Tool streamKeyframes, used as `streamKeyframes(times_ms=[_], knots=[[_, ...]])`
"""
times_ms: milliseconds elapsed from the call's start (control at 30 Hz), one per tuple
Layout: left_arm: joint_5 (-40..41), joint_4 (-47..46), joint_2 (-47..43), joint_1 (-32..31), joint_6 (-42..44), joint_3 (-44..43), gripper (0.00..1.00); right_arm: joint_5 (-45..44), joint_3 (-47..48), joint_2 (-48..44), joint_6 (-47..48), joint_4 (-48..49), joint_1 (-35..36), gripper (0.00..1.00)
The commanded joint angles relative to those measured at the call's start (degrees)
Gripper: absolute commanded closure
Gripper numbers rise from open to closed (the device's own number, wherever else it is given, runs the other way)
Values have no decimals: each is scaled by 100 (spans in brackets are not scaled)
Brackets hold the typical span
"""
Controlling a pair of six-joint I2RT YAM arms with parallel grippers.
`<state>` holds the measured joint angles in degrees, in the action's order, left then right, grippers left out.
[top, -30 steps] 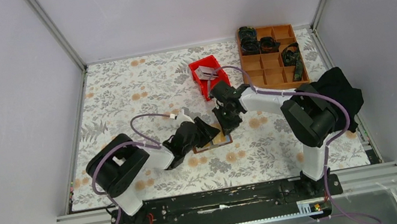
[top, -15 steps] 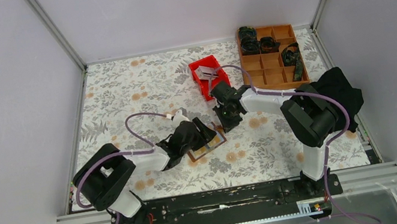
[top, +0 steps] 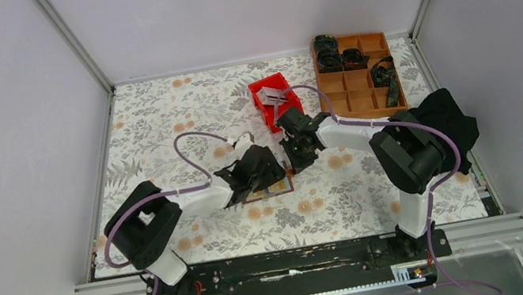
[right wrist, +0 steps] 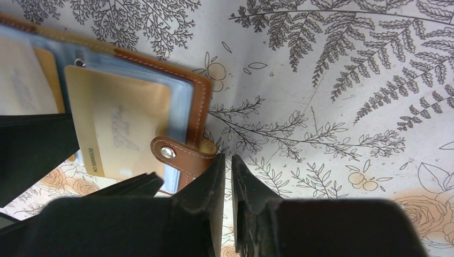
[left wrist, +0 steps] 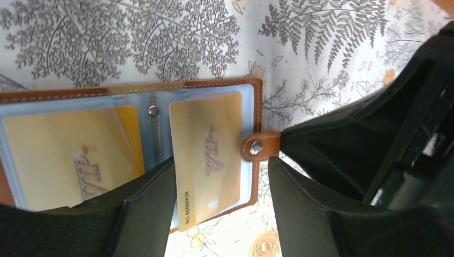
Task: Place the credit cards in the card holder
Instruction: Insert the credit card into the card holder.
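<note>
The enclosure has plain pale walls on three sides. The table (top: pixel 158 125) carries a floral cloth, with open cloth across its left half and along the near edge.

The right arm (top: pixel 356 132) reaches from the near right toward the table centre. The left arm (top: pixel 195 200) lies low, bent from the near left toward the same point. A black cloth (top: pixel 451 124) sits at the right edge, and an orange-brown compartment tray (top: pixel 347 101) occupies the far right corner. A red bin (top: pixel 281 80) stands just left of the tray.

The card holder (left wrist: pixel 256 107) lies open and flat near the table centre, between the two grippers. A gold card (left wrist: pixel 206 139) sits in its right pocket and a second gold card (left wrist: pixel 64 150) in the left pocket.

The left gripper (left wrist: pixel 219 171) hangs over the right pocket, jaws wide, gripping nothing. The right gripper (right wrist: pixel 227 160) stands beside the snap tab (right wrist: pixel 176 152), jaws narrowed to a slit with nothing visible between them.
</note>
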<state>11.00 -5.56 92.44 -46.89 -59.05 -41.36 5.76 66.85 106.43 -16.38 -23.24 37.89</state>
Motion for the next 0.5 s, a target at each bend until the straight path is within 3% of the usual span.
streamKeyframes(times_ms=[0, 200, 467], knots=[[366, 1783, 598, -61, 437, -544, 32, 170, -19, -26, -54, 101, 8, 85], [397, 2218, 754, -106, 337, -752, 31, 199, -47, -41, -21, 84, 8, 84], [660, 2680, 586, -123, 279, -844, 19, 207, -165, -44, -23, 126, 8, 84]])
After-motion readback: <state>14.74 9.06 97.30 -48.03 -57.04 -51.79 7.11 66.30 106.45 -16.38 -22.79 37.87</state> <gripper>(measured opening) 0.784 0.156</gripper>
